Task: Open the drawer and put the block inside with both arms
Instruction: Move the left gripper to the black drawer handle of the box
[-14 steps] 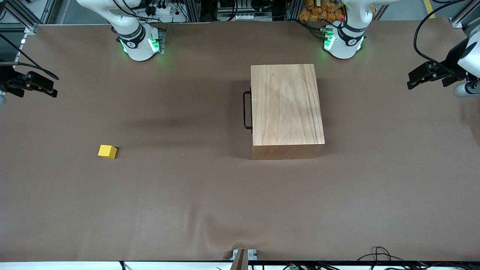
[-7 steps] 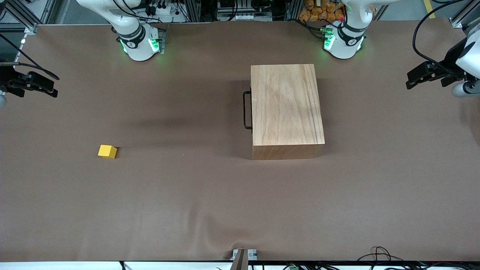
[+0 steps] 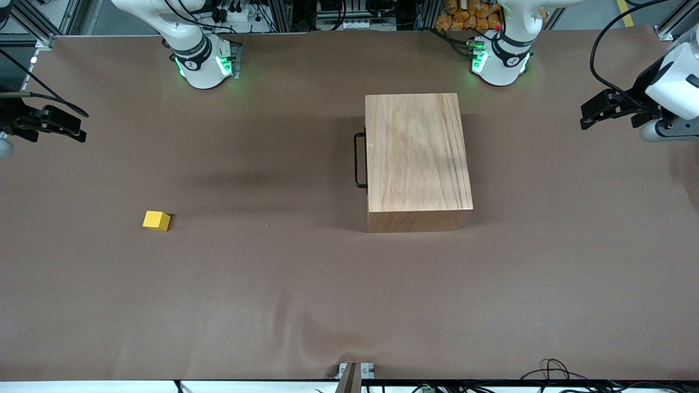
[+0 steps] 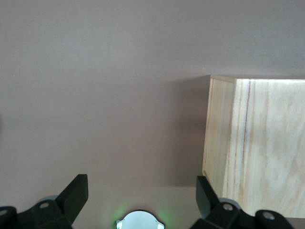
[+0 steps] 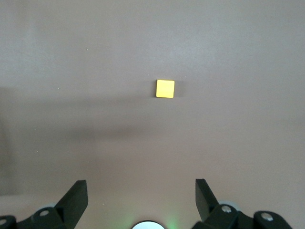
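**Handle faces the right arm's end; both grippers wide and empty**

The left gripper (image 3: 592, 112) hangs over the table's edge at the left arm's end, fingers (image 4: 76, 193) spread wide with nothing between them. Its wrist view looks down on bare table and on a plain side of the box (image 3: 418, 161), not the handle. The right gripper (image 3: 68, 130) hangs over the table's edge at the right arm's end, its fingers (image 5: 76, 198) just as wide and just as empty, with the block (image 5: 165, 88) lying ahead of them on the table, well apart.

In the front view the block (image 3: 157, 220) sits alone toward the right arm's end, nearer the camera than the box. The drawer is shut, flush with the box. Its handle (image 3: 359, 160) stands on the face turned toward the right arm's end, its long axis running from the bases toward the camera.

That is the hinge of the next move, I judge: the left gripper is on the handleless side, so it must cross over the box to reach the handle. The right gripper has an open path to both handle and block, and the block is clearly its to fetch.
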Controlling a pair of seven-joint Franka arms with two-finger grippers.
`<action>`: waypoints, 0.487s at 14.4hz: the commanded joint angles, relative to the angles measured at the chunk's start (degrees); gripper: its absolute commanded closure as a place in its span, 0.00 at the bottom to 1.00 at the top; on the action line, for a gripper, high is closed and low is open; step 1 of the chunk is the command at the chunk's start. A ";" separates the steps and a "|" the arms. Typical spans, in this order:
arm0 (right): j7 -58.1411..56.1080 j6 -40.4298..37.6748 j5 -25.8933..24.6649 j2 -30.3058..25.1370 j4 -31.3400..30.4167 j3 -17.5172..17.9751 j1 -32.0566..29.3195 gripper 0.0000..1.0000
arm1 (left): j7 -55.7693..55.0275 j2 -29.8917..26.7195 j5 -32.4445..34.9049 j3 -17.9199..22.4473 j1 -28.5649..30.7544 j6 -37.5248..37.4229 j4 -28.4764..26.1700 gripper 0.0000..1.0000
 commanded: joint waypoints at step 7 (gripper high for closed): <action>0.85 3.44 -1.00 -0.18 -3.34 0.43 -0.02 0.00 | -7.87 8.22 1.73 -0.19 -13.05 -0.57 6.79 0.00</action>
